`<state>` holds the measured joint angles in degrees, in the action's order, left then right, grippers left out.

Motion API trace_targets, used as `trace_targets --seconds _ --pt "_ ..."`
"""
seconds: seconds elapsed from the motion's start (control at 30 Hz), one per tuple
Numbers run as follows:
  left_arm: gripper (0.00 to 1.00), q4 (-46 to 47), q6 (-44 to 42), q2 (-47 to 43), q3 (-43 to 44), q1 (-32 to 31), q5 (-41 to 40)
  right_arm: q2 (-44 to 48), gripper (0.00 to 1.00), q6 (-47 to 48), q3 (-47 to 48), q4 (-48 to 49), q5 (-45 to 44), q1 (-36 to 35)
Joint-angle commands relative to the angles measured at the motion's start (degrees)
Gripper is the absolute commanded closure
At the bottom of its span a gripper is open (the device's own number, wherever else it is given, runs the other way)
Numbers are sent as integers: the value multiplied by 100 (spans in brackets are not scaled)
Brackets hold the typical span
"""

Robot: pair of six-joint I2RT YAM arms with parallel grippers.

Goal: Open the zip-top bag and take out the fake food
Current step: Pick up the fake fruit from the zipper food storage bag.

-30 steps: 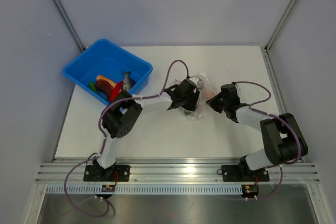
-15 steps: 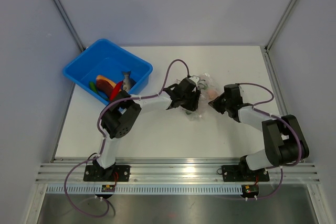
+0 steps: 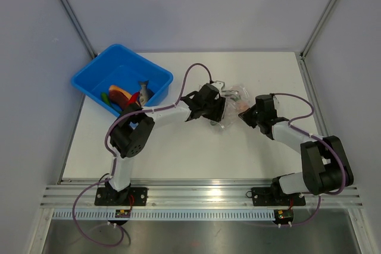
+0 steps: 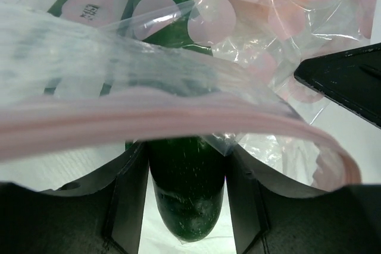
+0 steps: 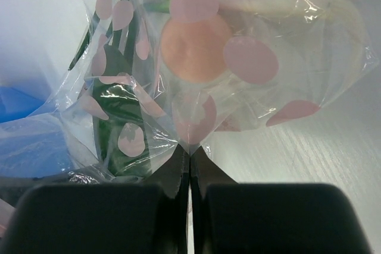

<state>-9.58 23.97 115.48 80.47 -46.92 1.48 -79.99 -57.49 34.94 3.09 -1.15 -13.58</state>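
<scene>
The zip-top bag (image 3: 233,98) lies mid-table between my two grippers; it is clear with pink dots (image 5: 250,57). My left gripper (image 3: 216,109) (image 4: 186,154) reaches under its pink zip strip (image 4: 178,117) and is shut on the green vegetable (image 4: 186,194), a piece of fake food gripped between both fingers. My right gripper (image 3: 246,115) (image 5: 189,150) is shut on a pinch of the bag's plastic. Inside the bag an orange-pink ball (image 5: 193,49) and green pieces (image 5: 116,102) show.
The blue bin (image 3: 89,78) stands at the back left and holds an orange-tan piece (image 3: 119,93), a red piece (image 3: 131,104) and a grey fish (image 3: 144,90). The right gripper's black finger (image 4: 348,81) shows in the left wrist view. Walls enclose the table on three sides.
The left gripper has shifted slightly back and the right gripper slightly to the right, so the bag is drawn out between them. Both grips are unchanged.
</scene>
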Motion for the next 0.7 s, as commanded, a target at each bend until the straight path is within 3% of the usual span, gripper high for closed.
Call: trace_targets --seconds 0.0,0.67 --pt "65 -694 -235 -324 -180 297 -262 159 100 63 39 -213 -1195 313" --pt "64 -791 -199 -447 -312 596 -112 299 100 19 13 -274 -1406 321"
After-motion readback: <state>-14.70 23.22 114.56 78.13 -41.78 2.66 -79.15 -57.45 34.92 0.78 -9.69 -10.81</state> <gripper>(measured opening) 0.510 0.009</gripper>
